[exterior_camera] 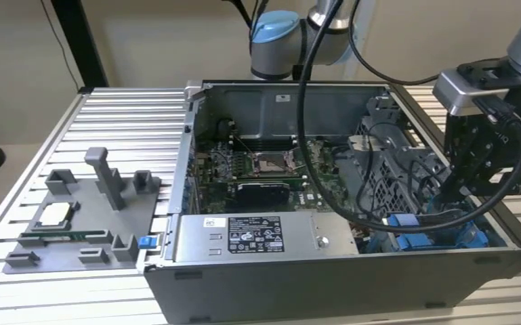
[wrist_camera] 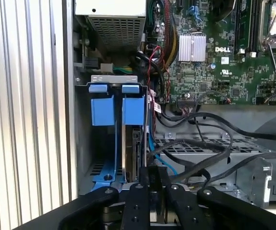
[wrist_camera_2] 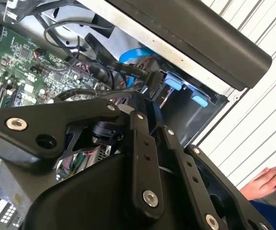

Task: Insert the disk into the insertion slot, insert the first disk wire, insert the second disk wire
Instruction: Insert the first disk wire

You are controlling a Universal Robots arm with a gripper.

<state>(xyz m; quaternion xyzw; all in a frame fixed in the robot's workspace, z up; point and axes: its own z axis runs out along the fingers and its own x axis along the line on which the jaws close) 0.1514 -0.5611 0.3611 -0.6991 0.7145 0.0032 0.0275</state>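
1. Counts, taken in the first wrist view: one silver-grey rectangular disk (wrist_camera: 134, 153) in a blue plastic frame, one dark grey metal insertion slot (wrist_camera: 82, 143), two blue rail tabs (wrist_camera: 102, 109), one black gripper (wrist_camera: 153, 178).
2. The disk is stood on edge inside the slot, its long axis laid along the bay, from the tab end toward the gripper.
3. The gripper is held just beside the disk's near end, drawn narrow; a black wire plug (wrist_camera_2: 152, 80) is seen at its tips.

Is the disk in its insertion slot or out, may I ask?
In: the first wrist view shows the disk edge-on inside the insertion slot, level with the neighbouring blue tab.
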